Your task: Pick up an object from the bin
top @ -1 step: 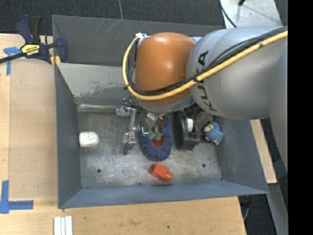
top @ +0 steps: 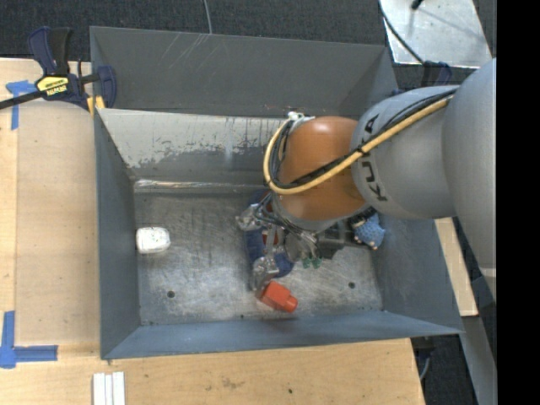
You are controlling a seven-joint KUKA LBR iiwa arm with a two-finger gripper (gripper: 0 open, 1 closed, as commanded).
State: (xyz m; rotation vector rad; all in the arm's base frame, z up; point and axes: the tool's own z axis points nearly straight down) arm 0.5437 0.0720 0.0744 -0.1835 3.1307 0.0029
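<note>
The surface I work over is the scuffed grey floor of the metal bin (top: 114,226), mostly bare, with sloped walls rising on all sides.

Looking down from the one camera, I see the arm (top: 439,159) reaching in from the right, and its orange wrist cover (top: 316,167) hangs over the middle of the bin. The gripper (top: 270,264) is down low, close to the floor, a little right of centre and towards the near wall. The wrist and its fittings crowd it, so I cannot tell whether it is spread or pressed together, and I see nothing clearly pinched in it.

Two things lie nearest to it. A dark blue piece (top: 253,245) sits right at its left side, partly hidden beneath it. A small red block (top: 278,297) lies just on the near side of it, close to the foot of the near wall. A second blue thing (top: 369,230) peeks out under the arm on the right. A little white thing (top: 153,240) lies well apart on the left.

I judge the red block the likelier pick. It looks like hard plastic, light and stiff, not fragile, though its smooth faces may slip. I would take it across its narrow sides at the middle, minding the wall close behind it. The blue piece is too covered for me to judge how soft it is.
</note>
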